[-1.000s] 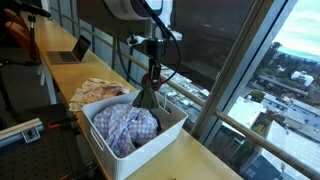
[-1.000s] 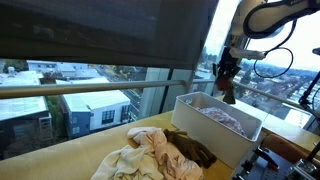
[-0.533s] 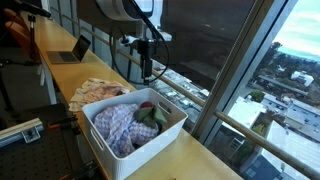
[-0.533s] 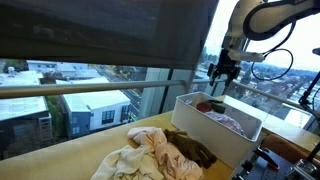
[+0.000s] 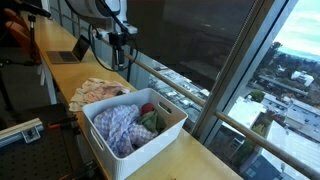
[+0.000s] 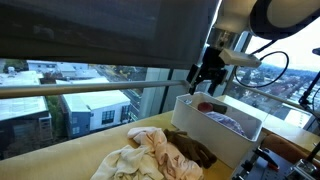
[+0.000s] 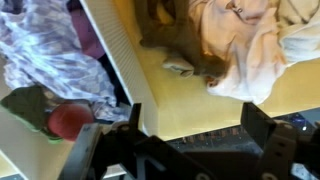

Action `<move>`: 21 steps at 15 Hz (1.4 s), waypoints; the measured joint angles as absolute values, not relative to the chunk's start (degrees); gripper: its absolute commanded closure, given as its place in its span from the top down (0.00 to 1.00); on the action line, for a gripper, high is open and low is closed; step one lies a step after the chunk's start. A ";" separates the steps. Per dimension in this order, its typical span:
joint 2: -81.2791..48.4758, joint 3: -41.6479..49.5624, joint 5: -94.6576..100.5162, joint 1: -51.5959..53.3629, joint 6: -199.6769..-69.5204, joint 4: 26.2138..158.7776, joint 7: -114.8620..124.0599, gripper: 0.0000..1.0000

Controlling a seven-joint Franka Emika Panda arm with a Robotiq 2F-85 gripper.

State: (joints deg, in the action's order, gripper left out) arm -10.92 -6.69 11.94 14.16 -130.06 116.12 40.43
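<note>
My gripper [image 5: 119, 58] hangs open and empty in the air, above the strip of counter between a white basket [image 5: 157, 147] and a loose pile of clothes [image 5: 100, 90]. In the wrist view its two dark fingers [image 7: 134, 122] frame bare yellow counter, and the gripper [image 7: 197, 128] holds nothing. The basket [image 6: 188, 116] holds a purple plaid cloth [image 5: 120, 126] and a dark green and red garment [image 5: 150, 114]. The wrist view shows that garment [image 7: 62, 120] just inside the basket wall [image 7: 112, 55]. The pile [image 6: 160, 150] has pale cloth and a brown piece [image 7: 172, 30] on it.
A long yellow counter [image 5: 205, 160] runs along a tall window with a metal railing [image 5: 185, 85]. A laptop [image 5: 72, 50] sits farther back on the counter. Black equipment [image 5: 20, 130] stands beside the counter's edge.
The gripper let go of the dark green garment, which fell into the basket. The jaws opened wide, and the arm sank slightly and moved away from the basket towards the clothes pile.
</note>
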 measured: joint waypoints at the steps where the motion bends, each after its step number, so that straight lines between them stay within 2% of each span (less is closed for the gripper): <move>1: -12.13 -7.55 11.90 15.03 -131.50 116.22 40.65 1.00; 8: -24.01 -9.14 11.71 20.02 -139.19 114.46 40.76 1.00; 21: -41.12 -8.95 5.89 23.20 -139.65 102.84 35.86 1.00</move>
State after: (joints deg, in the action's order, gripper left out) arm -41.12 -8.95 5.89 23.20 -139.65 102.84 35.86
